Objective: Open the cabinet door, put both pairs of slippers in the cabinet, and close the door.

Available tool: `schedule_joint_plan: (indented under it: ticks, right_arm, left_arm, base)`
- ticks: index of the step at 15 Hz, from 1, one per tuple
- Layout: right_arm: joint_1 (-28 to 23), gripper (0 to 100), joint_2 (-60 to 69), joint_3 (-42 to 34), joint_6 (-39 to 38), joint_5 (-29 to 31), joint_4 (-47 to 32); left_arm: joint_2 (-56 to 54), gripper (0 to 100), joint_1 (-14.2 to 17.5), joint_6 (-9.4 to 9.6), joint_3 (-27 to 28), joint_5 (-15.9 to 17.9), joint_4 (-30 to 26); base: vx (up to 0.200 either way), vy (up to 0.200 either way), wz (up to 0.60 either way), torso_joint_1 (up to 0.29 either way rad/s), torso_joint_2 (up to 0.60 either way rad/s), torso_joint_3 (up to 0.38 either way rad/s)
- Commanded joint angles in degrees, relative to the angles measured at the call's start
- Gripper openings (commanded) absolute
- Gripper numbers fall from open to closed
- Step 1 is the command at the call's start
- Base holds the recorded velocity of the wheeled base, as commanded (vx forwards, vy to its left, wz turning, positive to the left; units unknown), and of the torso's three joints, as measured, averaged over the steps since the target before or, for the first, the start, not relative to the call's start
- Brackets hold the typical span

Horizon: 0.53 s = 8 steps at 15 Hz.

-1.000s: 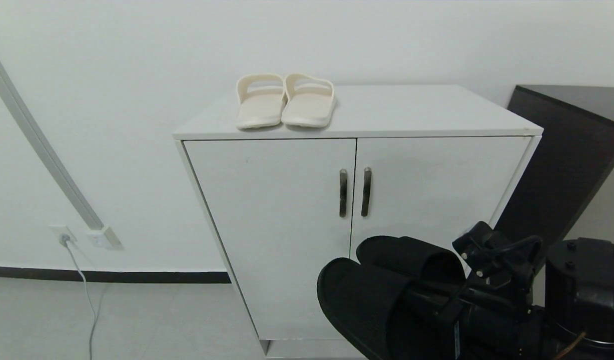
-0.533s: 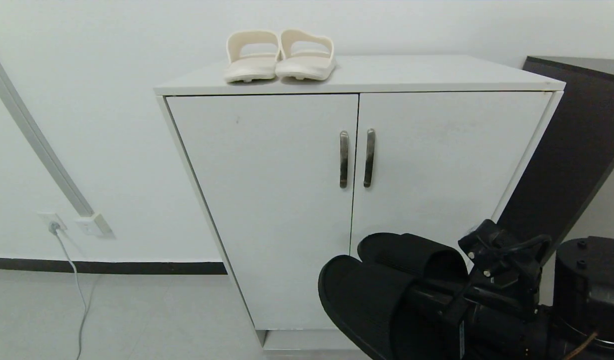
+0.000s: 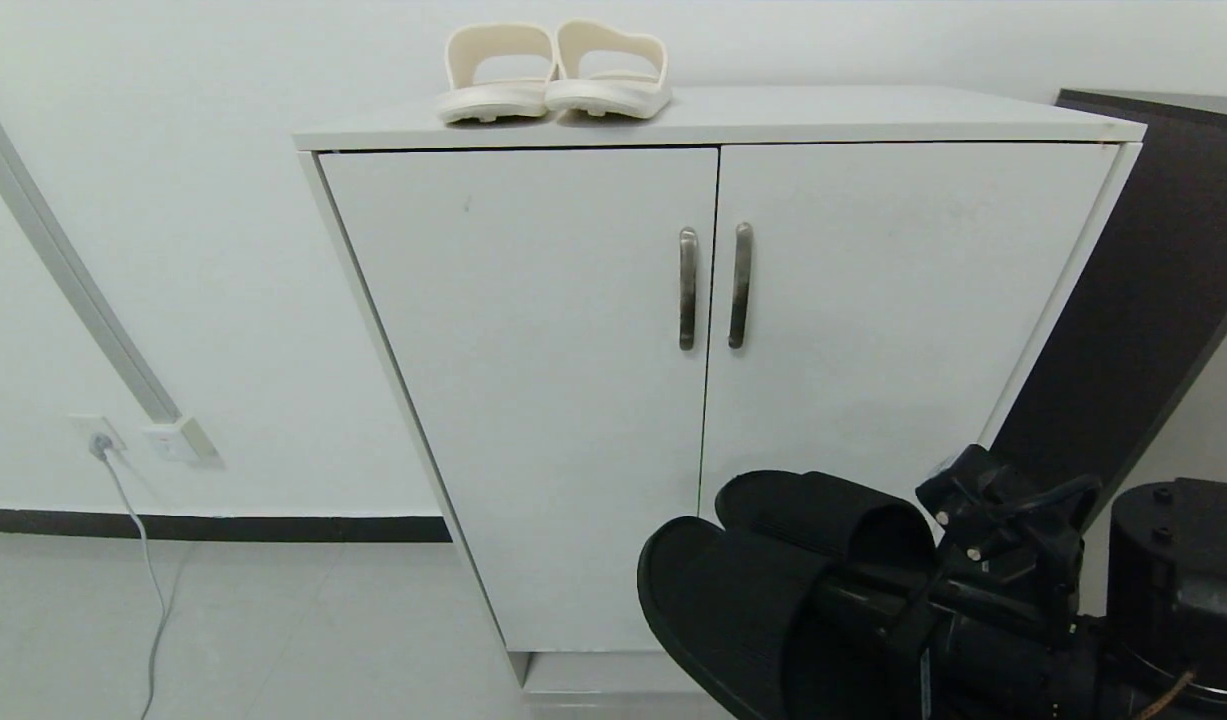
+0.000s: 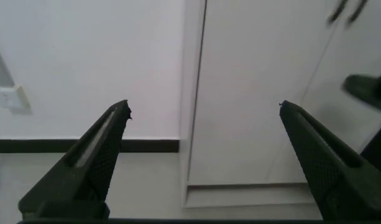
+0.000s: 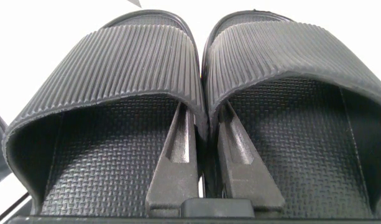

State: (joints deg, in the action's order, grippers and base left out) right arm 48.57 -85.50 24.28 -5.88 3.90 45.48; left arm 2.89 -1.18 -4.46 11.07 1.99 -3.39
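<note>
The white cabinet (image 3: 573, 350) stands against the wall with both doors shut, its two metal handles (image 3: 687, 288) side by side at the middle. A cream pair of slippers (image 3: 553, 75) rests on its top, toward the left. Low in front of the right door, my right gripper (image 5: 206, 158) is shut on the touching inner walls of a black pair of slippers (image 3: 763, 590) (image 5: 140, 74), its fingers (image 5: 176, 163) inside them. My left gripper (image 4: 202, 130) is open and bare, facing the cabinet's lower left corner (image 4: 252, 93).
A dark piece of furniture (image 3: 1143, 300) stands right beside the cabinet. On the wall to the left are a slanted cable duct (image 3: 63, 270), a socket (image 3: 98, 440) and a hanging cord (image 3: 148, 600). Bare floor lies left of the cabinet.
The head picture has shifted: the cabinet and cream slippers now sit higher in it, so the camera has sunk. The black slippers stay in my right gripper; the doors stay shut.
</note>
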Motion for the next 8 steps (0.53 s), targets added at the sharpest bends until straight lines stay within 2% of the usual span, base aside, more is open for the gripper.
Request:
schedule_joint_plan:
  ticks: [1,3,5,6,7,8]
  right_arm:
    - [0.1,0,-0.5,-0.5,0.7,-0.2,0.0]
    - [0.1,0,-0.5,-0.7,1.0,-0.3,0.0]
    - [0.1,0,-0.5,-0.7,1.0,-0.3,0.0]
    - [0.2,0,-0.5,-0.9,1.1,-0.4,0.0]
    - [0.3,0,-0.5,-0.9,1.9,-0.4,0.0]
    - [0.3,0,-0.5,-1.2,2.5,-0.5,0.0]
  left_arm:
    - [11.2,100,-3.7,-2.92,6.2,3.9,-1.9]
    - [15.4,100,-6.0,-2.92,7.1,10.0,-1.5]
    - [19.3,100,-6.2,-2.92,8.3,15.0,-1.4]
    - [21.6,100,-6.5,-3.01,8.4,22.8,0.1]
    - [23.4,100,-6.5,-3.27,8.4,27.1,1.8]
    - [25.4,100,-6.5,-3.27,8.6,29.8,3.3]
  base:
    - [0.000,0.000,0.00,0.000,0.00,0.000]
    - [0.000,0.000,0.00,0.000,0.00,0.000]
    - [0.000,0.000,0.00,0.000,0.00,0.000]
    - [0.000,0.000,0.00,0.000,0.00,0.000]
    - [0.000,0.000,0.00,0.000,0.00,0.000]
    - [0.000,0.000,0.00,0.000,0.00,0.000]
